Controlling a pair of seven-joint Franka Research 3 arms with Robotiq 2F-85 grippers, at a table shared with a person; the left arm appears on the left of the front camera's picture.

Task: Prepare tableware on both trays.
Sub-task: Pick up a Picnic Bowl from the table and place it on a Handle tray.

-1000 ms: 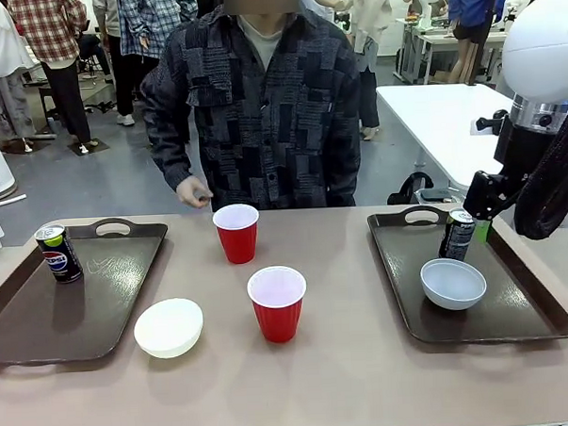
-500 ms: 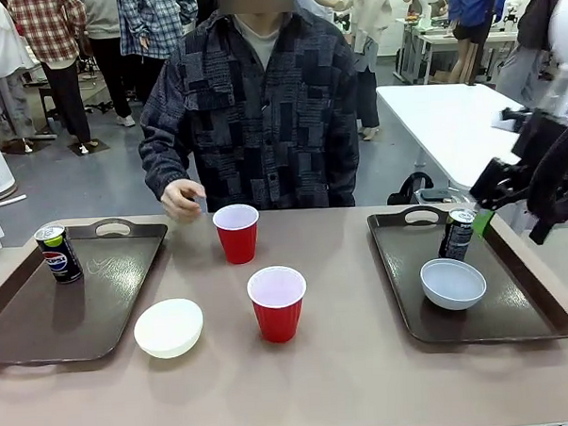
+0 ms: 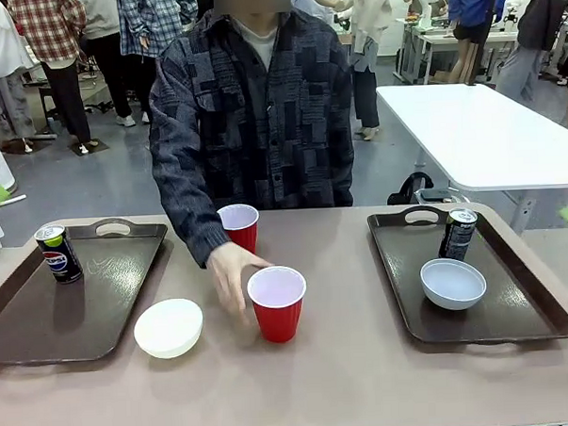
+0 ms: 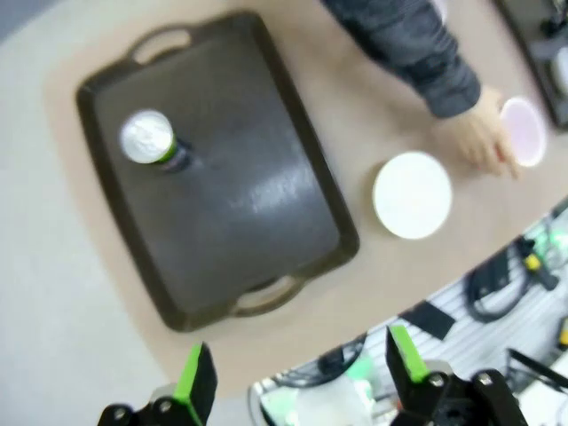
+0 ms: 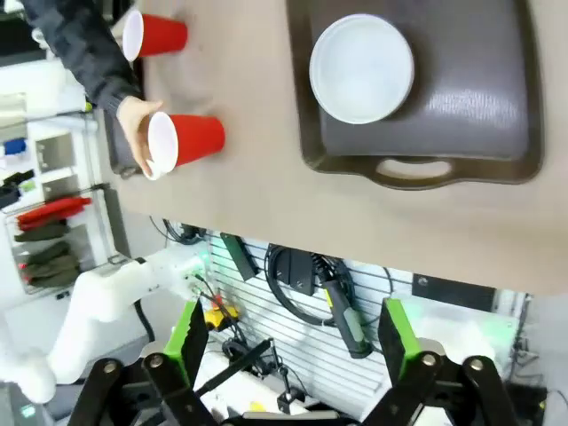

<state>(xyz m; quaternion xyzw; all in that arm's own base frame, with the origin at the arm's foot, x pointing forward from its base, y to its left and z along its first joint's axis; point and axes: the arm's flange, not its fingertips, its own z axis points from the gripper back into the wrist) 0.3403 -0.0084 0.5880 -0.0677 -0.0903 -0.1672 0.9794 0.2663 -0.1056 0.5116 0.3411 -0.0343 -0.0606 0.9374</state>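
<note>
The Pepsi can (image 3: 59,253) stands at the far left of the left tray (image 3: 43,318). Beside that tray, the white bowl (image 3: 168,327) rests on the table. A person's hand (image 3: 230,272) touches the near red cup (image 3: 277,304); the other red cup (image 3: 238,227) stands behind the sleeve. On the right tray (image 3: 477,322) are the black can (image 3: 457,235) and the grey-blue bowl (image 3: 453,283). My left gripper (image 4: 297,373) hangs open high above the left tray (image 4: 231,213). My right gripper (image 5: 291,335) is open, high over the table's near edge, near the bowl (image 5: 361,67).
A white table (image 3: 488,133) stands behind on the right, with people walking in the background. Cables and tools sit on a rack (image 5: 302,284) below the table's near edge. The red cups and the white bowl stand between the trays.
The right arm has pulled back out of the front view to the right. The person's hand came down from the far table edge to the near red cup.
</note>
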